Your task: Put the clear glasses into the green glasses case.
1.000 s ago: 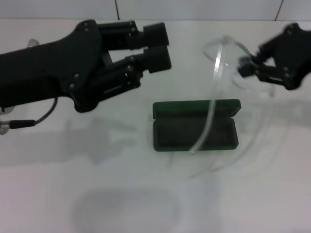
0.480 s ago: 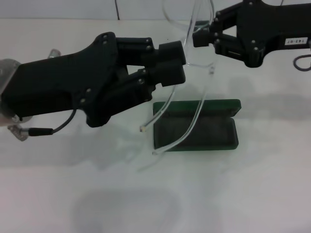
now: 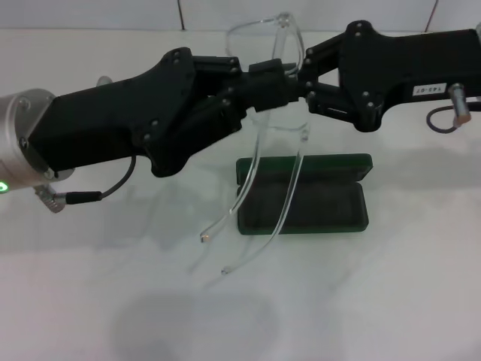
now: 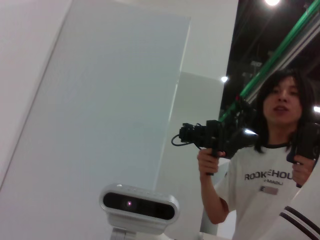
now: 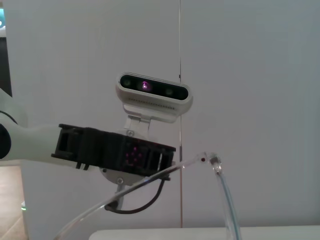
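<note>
White tabletop under me holds the open case (image 3: 302, 195) at six o'clock below the glasses (image 3: 264, 135), pinched mid-air by my right gripper, my left gripper (image 3: 282, 89) still closing on them; light, slippery, fragile, best held at the frame.

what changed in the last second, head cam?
The right gripper carried the clear glasses from the table's right side up and left, over the green glasses case. The left gripper advanced right to meet them at the frame. Temples now hang down. Case stayed put, open.
</note>
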Robot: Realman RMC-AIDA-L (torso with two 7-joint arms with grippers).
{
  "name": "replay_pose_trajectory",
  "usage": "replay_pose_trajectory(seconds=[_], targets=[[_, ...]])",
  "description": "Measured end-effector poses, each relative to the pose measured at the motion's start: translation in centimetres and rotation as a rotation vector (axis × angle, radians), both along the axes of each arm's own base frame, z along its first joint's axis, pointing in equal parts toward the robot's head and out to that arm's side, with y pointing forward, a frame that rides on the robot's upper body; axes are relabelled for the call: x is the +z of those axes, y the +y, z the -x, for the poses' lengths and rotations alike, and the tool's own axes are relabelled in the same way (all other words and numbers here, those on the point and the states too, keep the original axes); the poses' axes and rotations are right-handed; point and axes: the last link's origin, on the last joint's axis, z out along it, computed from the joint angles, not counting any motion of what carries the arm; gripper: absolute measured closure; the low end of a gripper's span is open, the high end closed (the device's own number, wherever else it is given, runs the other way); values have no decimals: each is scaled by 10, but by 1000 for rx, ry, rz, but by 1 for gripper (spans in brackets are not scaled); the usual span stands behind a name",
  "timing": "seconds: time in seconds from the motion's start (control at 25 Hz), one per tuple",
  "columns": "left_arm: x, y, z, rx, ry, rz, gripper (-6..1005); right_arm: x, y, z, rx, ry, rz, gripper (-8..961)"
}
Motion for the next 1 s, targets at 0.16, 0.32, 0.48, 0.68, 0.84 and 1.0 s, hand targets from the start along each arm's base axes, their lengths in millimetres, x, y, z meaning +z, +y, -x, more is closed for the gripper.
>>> replay_pose_trajectory(seconds=[0.16, 0.32, 0.48, 0.68, 0.84, 1.0], targets=[[-2, 1, 2, 11, -8, -4, 885, -4, 2, 2, 8, -1, 10, 859], [-5, 3, 6, 40, -23, -6, 952, -7, 2, 7, 22, -8, 21, 859], [-9, 5, 12, 71, -50, -17, 952, -9, 3, 8, 27, -11, 21, 860], [-12, 5, 16, 86, -65, -45, 952, -10, 3, 9, 27, -10, 22, 860], [-15, 5, 21, 103, -78, -72, 952, -9, 5, 8, 17, -6, 9, 860], [-17, 4, 22, 105, -84, -90, 952, -9, 9, 6, -8, -5, -8, 860]])
